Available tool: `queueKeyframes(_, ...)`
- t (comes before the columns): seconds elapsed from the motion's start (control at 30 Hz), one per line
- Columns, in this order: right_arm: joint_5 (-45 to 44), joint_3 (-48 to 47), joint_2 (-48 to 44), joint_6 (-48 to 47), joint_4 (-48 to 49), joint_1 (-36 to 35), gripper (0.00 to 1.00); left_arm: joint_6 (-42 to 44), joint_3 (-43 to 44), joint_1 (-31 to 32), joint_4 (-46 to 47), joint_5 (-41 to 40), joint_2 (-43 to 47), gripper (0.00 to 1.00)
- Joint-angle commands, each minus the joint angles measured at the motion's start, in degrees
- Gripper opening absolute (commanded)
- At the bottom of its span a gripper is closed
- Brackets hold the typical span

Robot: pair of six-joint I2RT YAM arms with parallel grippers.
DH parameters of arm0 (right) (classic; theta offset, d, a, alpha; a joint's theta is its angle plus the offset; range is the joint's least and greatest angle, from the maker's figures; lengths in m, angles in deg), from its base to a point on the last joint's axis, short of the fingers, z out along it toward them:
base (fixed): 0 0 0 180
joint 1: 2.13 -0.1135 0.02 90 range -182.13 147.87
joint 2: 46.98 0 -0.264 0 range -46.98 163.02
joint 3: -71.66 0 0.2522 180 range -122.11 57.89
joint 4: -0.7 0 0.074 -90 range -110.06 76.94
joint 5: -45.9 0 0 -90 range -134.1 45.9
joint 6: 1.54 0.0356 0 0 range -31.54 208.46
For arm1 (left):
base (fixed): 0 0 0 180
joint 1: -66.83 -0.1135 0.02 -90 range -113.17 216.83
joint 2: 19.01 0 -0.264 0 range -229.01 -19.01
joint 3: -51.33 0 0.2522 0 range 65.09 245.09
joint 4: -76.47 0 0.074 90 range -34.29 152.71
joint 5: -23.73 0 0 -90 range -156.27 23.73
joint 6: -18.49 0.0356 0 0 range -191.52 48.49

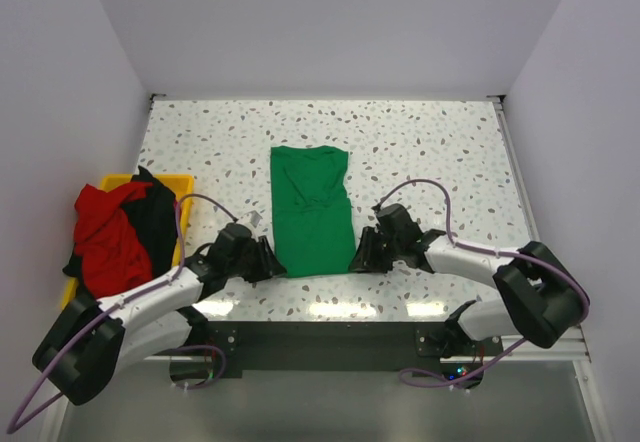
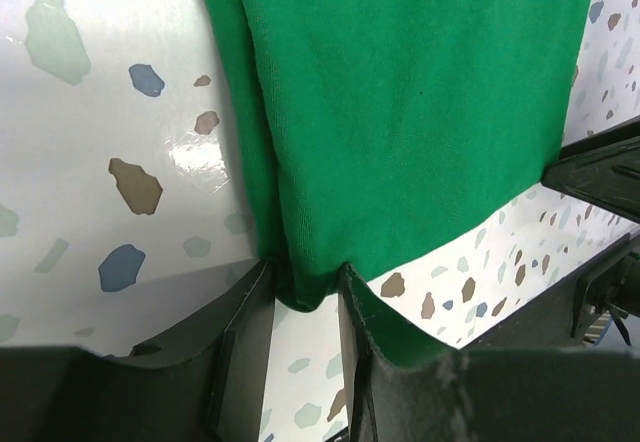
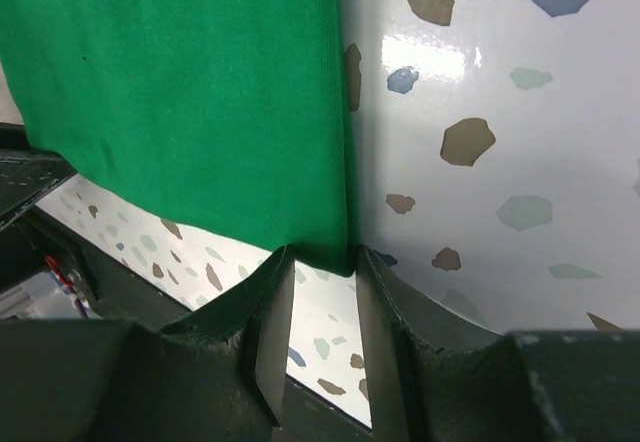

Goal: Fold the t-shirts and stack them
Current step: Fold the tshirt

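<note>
three soft cotton t-shirts are showing in all: one bright green short-sleeved t-shirt point(image 1: 312, 212), one red t-shirt point(image 1: 105, 237) and one black t-shirt point(image 1: 155, 217). the green one is lying flat as a long narrow strip in the middle of the speckled white worktop point(image 1: 440, 152). the red and black ones are sitting heaped together in and over the one yellow plastic bin point(image 1: 187, 180) at the worktop's left side, just beside the left arm point(image 1: 150, 302) and well apart from the green shirt. two hands are meeting the green shirt's near edge: the left hand point(image 1: 272, 261) is sitting at its near left corner, the right hand point(image 1: 358, 259) at its near right corner. in each wrist view the cloth's corner is dipping between that hand's two dark fingers point(image 2: 245, 342), which are standing a little apart; i cannot tell whether either hand is clenching the cloth or only straddling it. plain white walls point(image 1: 330, 32) are closing in the worktop on three sides.
</note>
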Motion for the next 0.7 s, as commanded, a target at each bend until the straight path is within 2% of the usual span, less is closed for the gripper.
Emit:
queueKeyframes(0.0,0.33,1.26,1.85,1.34,3.34,0.03,0.34,-1.15,-1.47,0.74,1.48,-1.61,-1.11,0.36)
queueKeyframes(0.1,0.42,1.52,2.64,1.78,4.48,0.03,0.3,-1.59,-1.56,1.09,1.74,-1.34,-1.46,0.31)
queueKeyframes(0.23,0.68,1.35,2.73,1.34,4.4,0.03,0.15,-2.29,-1.38,1.88,1.57,-1.08,-1.2,0.25)
queueKeyframes(0.4,1.64,1.52,0.98,0.29,2.64,0.12,0.01,-2.47,-1.12,2.32,-0.62,-0.11,0.38,0.1)
queueKeyframes(0.67,4.64,4.33,-7.81,-3.14,-4.2,-0.93,0.0,-2.56,-1.2,3.64,-10.29,1.2,8.28,0.01)
